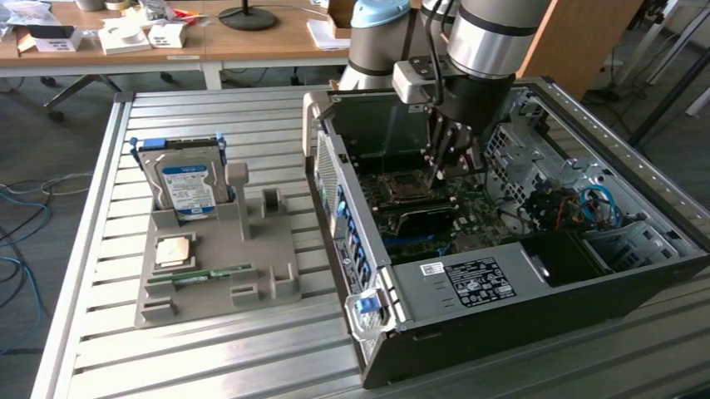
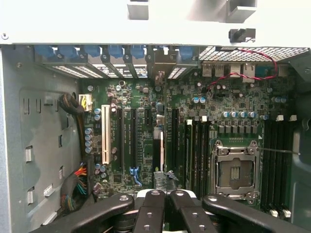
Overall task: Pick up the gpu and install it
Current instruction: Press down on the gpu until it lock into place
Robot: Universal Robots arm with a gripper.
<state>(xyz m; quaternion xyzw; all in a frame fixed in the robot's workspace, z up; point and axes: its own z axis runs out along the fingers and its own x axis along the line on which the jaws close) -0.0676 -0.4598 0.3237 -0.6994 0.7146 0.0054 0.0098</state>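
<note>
Fingers of the black gripper (image 2: 163,204) stand pressed together inside the open dark-grey computer case (image 1: 533,307), clamped on the thin dark gpu card (image 2: 162,145), which stands edge-on in the slot area of the green motherboard (image 2: 146,97), beside the silver processor socket (image 2: 236,170). In the exterior view the gripper (image 1: 450,162) hangs over the board. To the exterior view's left, a grey holder tray (image 1: 211,266) carries a silver hard drive with a blue-white label (image 1: 189,187).
</note>
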